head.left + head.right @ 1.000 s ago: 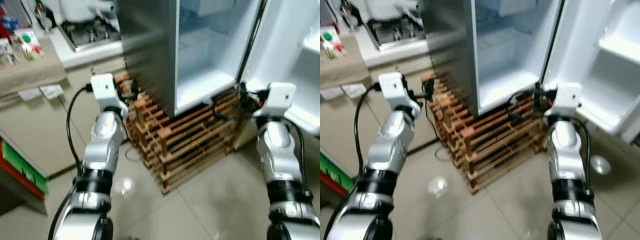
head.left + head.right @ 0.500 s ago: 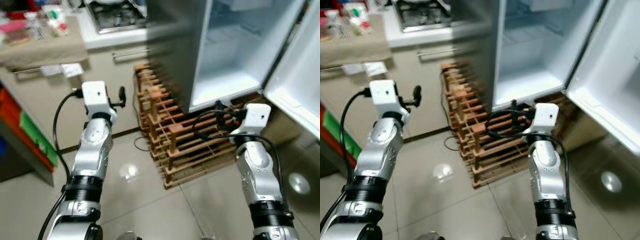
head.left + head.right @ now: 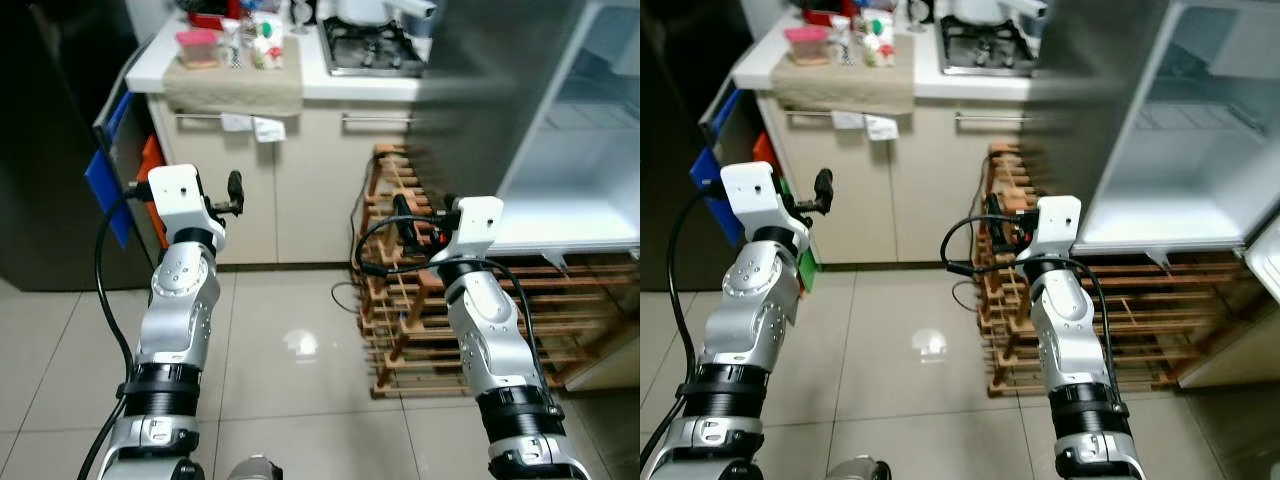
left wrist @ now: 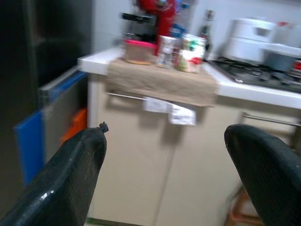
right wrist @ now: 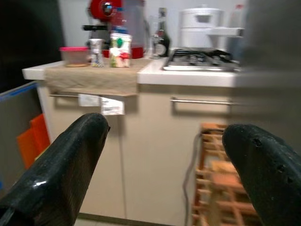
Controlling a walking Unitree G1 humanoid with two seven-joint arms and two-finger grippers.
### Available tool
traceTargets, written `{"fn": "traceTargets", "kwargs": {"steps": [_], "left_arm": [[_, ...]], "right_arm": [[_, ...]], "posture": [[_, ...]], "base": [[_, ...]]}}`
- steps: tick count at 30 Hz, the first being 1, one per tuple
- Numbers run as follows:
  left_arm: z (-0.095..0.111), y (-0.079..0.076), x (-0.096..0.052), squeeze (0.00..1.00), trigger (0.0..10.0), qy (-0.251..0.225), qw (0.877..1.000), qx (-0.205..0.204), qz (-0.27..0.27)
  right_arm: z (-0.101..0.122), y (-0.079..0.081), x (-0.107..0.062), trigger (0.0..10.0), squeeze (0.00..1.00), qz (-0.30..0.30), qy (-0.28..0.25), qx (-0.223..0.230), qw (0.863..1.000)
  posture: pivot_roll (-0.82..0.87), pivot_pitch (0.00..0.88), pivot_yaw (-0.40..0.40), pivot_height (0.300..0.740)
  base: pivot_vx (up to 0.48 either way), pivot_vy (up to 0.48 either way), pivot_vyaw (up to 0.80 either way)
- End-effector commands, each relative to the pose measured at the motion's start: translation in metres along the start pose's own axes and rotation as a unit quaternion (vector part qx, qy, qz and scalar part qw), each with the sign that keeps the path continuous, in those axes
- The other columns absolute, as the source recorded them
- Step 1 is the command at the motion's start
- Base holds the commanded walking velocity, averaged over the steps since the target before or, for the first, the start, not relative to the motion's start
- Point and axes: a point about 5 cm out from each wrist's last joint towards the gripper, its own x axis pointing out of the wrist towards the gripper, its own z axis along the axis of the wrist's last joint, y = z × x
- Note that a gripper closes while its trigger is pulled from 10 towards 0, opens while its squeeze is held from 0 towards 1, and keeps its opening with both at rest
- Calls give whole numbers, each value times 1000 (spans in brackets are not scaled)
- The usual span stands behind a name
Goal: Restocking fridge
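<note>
Left eye view: both arms raised before the counter (image 3: 300, 85); left gripper (image 4: 164, 155) and right gripper (image 5: 164, 155) spread wide, empty. Open fridge (image 3: 590, 150) stands at right above a wooden rack (image 3: 470, 300).

View swung left: fridge (image 3: 600, 150) now at right edge, counter (image 3: 300, 85) ahead of both empty claws.

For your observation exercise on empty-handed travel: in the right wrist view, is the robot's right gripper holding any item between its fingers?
No. The right gripper is open, its two black fingers wide apart with only the counter seen between them.
</note>
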Motion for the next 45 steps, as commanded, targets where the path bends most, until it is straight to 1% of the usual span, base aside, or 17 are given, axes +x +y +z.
{"fn": "traceTargets", "kwargs": {"steps": [1, 5, 8, 14, 15, 17, 20, 25, 29, 30, 31, 32, 36, 39, 42, 43, 45], "left_arm": [[5, -8, 0, 0, 10000, -10, 1000, 1, -11], [11, -8, 3, 0, 10000, -27, 1000, 8, -8], [13, -11, 3, 0, 10000, -32, 999, 4, -19], [16, -13, 4, 0, 10000, -37, 999, 6, -20], [16, -13, 4, 0, 10000, -38, 999, 5, -20], [15, -14, 4, 0, 10000, -38, 999, 4, -19], [17, -19, 7, 0, 10000, -41, 999, 5, -26], [18, -21, 8, 0, 10000, -43, 999, 1, -30], [22, -22, 12, 0, 10000, -47, 998, 5, -40], [23, -23, 13, 0, 10000, -49, 998, 4, -45], [25, -26, 15, 0, 10000, -50, 997, 3, -53], [24, -32, 15, 0, 10000, -44, 996, -9, -72], [25, -37, 15, 0, 10000, -43, 995, -12, -86], [29, -41, 14, 0, 10000, -57, 993, 1, -107], [38, -47, 13, 0, 10000, -72, 988, -22, -138], [45, -50, 13, 0, 10000, -89, 985, -16, -145], [48, -50, 13, 0, 10000, -97, 985, -18, -142]], "right_arm": [[-1, -8, -1, 10000, 0, -12, 3, -5, 1000], [2, -9, 0, 10000, 0, -21, -4, -2, 1000], [2, -11, -1, 10000, 0, -36, -9, -4, 999], [2, -6, -2, 10000, 0, -28, -13, -2, 1000], [1, -6, -2, 10000, 0, -24, -8, -9, 1000], [-1, -5, -3, 10000, 0, -23, -7, -8, 1000], [0, -4, -2, 10000, 0, -21, -6, -11, 1000], [0, -5, 1, 10000, 0, -24, -5, -12, 1000], [2, -6, 5, 10000, 0, -37, -6, -18, 999], [4, -6, 6, 10000, 0, -37, -9, -21, 999], [6, -5, 7, 10000, 0, -31, -15, -20, 999], [5, -6, 6, 10000, 0, -29, -17, -25, 999], [4, -9, 4, 10000, 0, -42, -17, -22, 999], [13, -9, 4, 10000, 0, -50, -39, -26, 998], [30, -6, 6, 10000, 0, -56, -81, -30, 995], [35, -5, 9, 10000, 0, -60, -90, -22, 994], [38, -3, 11, 10000, 0, -57, -94, -17, 994]], "posture": [[5, 0, -31, 740], [1, 0, -36, 740], [-2, 0, -34, 740], [-8, 0, -32, 740], [-9, 0, -32, 740], [-13, 0, -35, 740], [-14, 0, -38, 740], [-9, 0, -36, 740], [-20, 0, -17, 740], [-20, 0, -17, 740], [-25, 0, 1, 740], [-25, 0, 12, 740], [-31, 0, 16, 740], [-46, 0, 34, 740], [-48, 0, 48, 740], [-44, 0, 49, 740], [-44, 0, 49, 740]], "base": [[461, 0, 0], [461, 0, 0], [461, 0, 0], [461, 0, 0], [461, 0, 0], [458, 0, 0], [459, 0, 679], [461, 0, 637], [466, 0, 0], [480, 0, 0], [480, 0, 0], [480, 0, 0], [480, 0, 0], [480, 0, 0], [480, 0, 0], [480, 0, 0], [480, 0, 0]]}}
